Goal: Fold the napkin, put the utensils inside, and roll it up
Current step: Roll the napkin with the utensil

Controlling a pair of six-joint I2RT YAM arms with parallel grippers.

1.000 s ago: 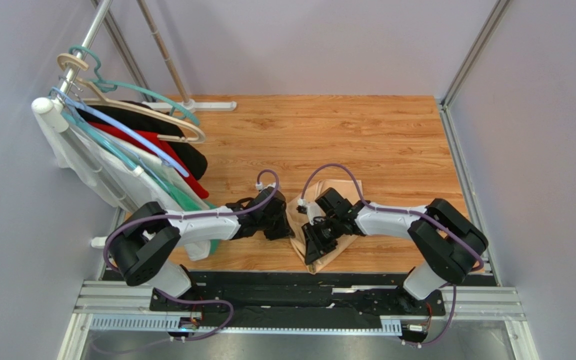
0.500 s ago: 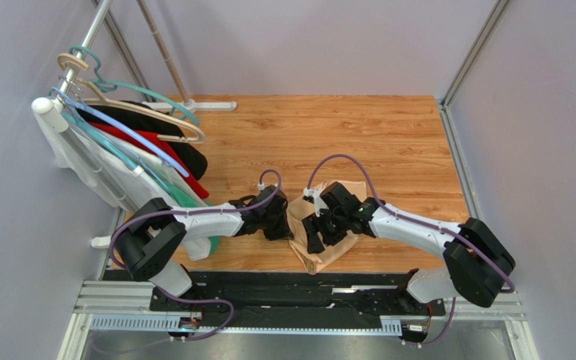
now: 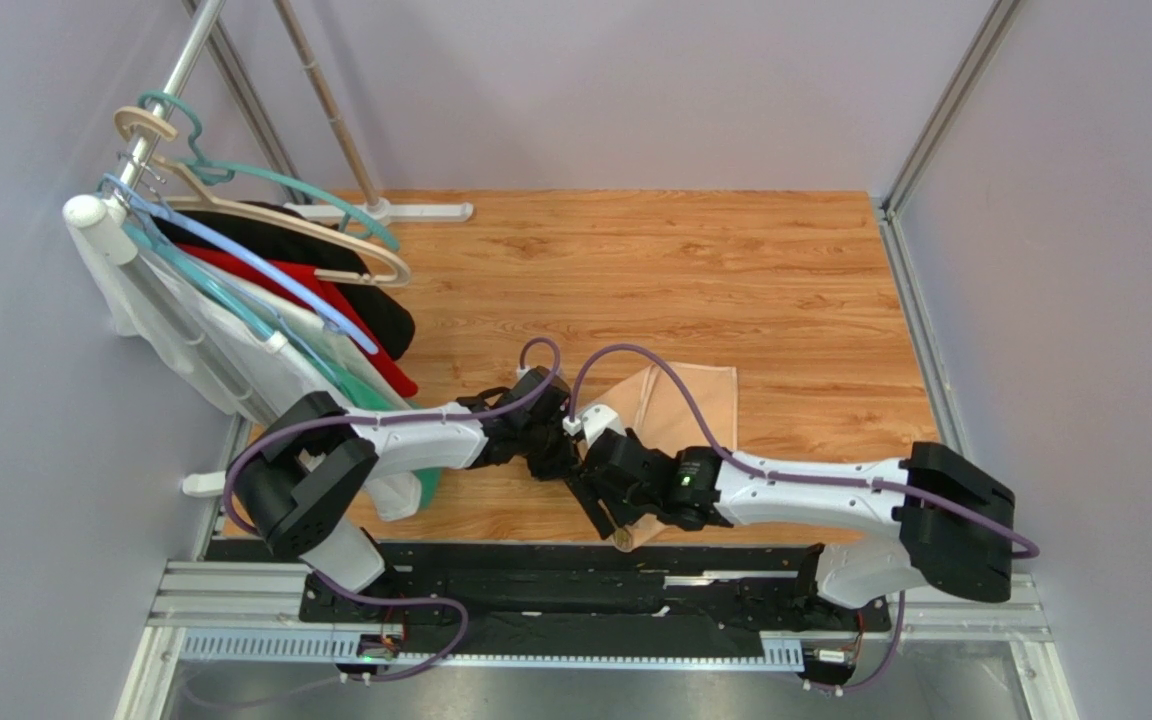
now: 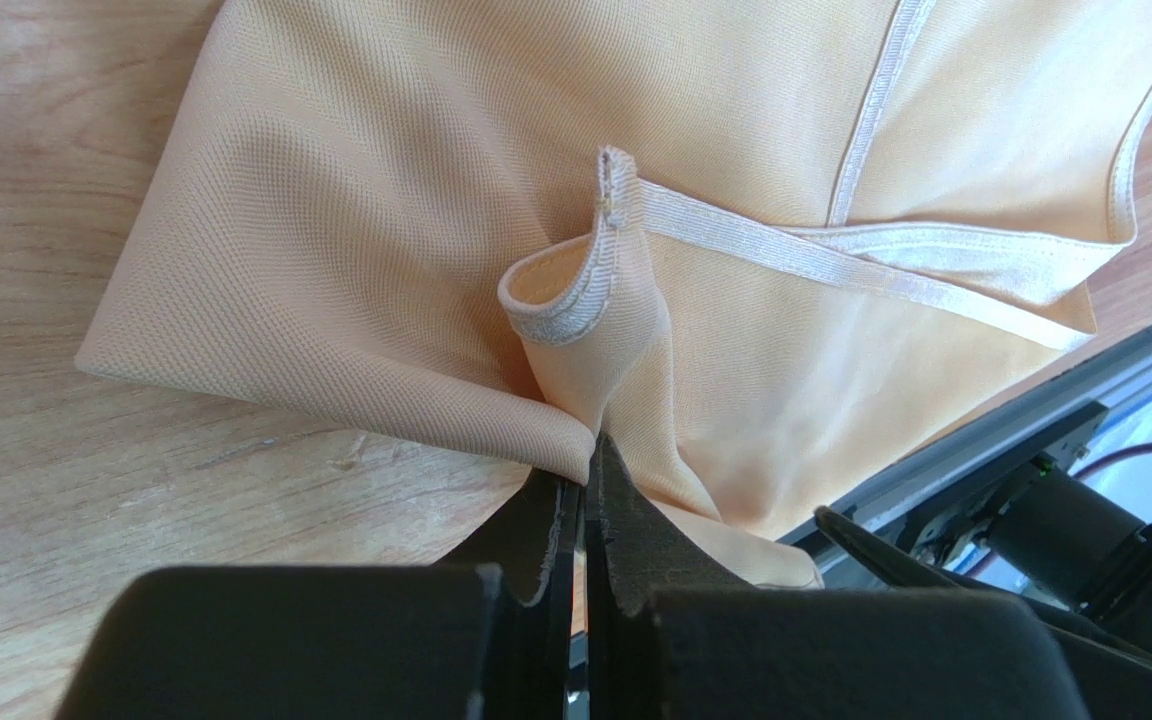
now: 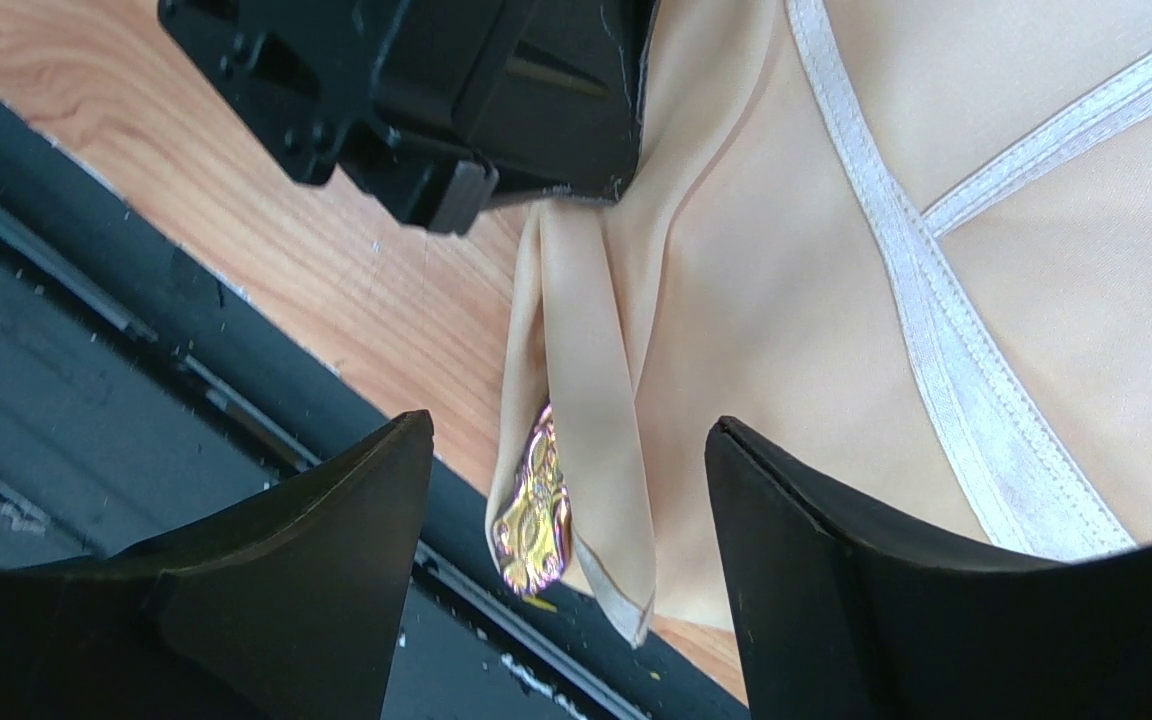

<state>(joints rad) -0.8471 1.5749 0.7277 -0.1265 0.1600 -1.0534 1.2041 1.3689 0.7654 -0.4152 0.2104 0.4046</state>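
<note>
The peach-beige napkin (image 3: 687, 408) lies folded on the wooden table near its front edge; it fills the left wrist view (image 4: 432, 225) and the right wrist view (image 5: 778, 270). My left gripper (image 4: 585, 477) is shut on a raised fold of the napkin at its left edge (image 3: 555, 450). My right gripper (image 5: 567, 510) is open, just above the napkin's near corner (image 3: 605, 503). The ornate purple-gold end of a utensil (image 5: 533, 510) sticks out from under a napkin flap between the right fingers. The rest of the utensils is hidden in the cloth.
A rack with hangers and white, red and black garments (image 3: 259, 285) stands at the left. The black rail (image 3: 597, 578) runs along the table's front edge, right under the napkin corner. Grey walls close off the back and right.
My right gripper has risen a little and turned, staying over the napkin's near-left corner, uncovering more cloth. The left gripper has stayed put.
</note>
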